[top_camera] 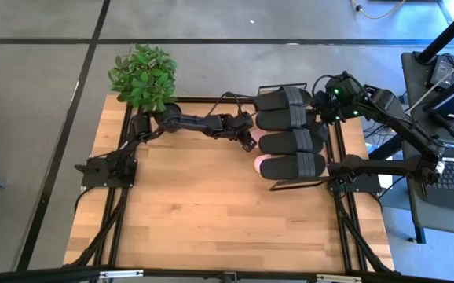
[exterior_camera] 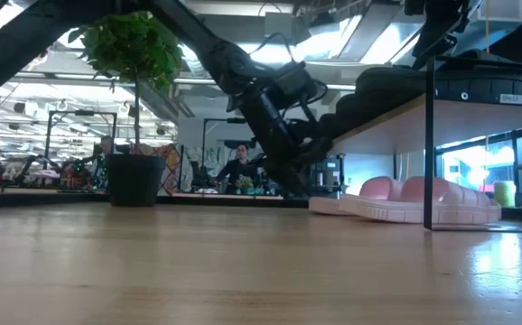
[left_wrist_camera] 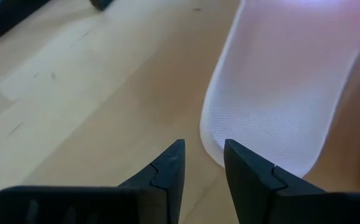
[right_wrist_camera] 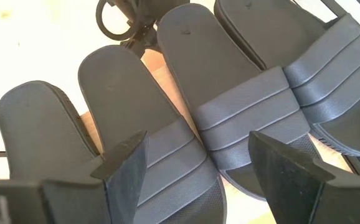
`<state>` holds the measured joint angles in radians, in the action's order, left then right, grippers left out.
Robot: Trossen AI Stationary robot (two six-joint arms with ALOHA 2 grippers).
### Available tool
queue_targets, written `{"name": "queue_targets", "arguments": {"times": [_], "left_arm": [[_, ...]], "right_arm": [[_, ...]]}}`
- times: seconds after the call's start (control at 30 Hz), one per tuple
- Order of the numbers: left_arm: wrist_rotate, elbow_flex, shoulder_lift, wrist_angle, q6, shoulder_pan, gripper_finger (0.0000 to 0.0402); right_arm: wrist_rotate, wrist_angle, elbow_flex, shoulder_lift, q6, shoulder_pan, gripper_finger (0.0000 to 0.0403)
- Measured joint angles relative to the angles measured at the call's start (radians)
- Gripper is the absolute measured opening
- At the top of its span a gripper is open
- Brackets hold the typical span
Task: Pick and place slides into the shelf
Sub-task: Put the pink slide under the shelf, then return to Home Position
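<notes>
Several black slides lie side by side on the shelf's wooden top, at the table's right. Two pale pink slides rest soles down on the table under the shelf; both heel ends poke out toward the left. My left gripper slants down at the table, open by a narrow gap, just short of a pink slide's rounded end. Bare wood and the slide's pale rim show between its fingers. My right gripper hangs wide open above the black slides, clear of them.
A potted plant stands at the table's far left corner. The shelf's thin black frame post stands in front of the pink slides. Bare tabletop stretches across the near and left parts. Beyond the far edge lies a room with a person.
</notes>
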<state>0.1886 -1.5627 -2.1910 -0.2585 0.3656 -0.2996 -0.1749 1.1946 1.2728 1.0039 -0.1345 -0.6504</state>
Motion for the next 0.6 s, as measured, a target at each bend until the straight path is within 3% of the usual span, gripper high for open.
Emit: {"name": "queue_targets", "arguments": {"times": [0.6], "left_arm": [[0.008,-0.03,0.053,-0.06,-0.009,0.0,0.0103]], "right_arm": [[0.0,0.01,0.0,-0.003,-0.001,0.0,0.0275]]}}
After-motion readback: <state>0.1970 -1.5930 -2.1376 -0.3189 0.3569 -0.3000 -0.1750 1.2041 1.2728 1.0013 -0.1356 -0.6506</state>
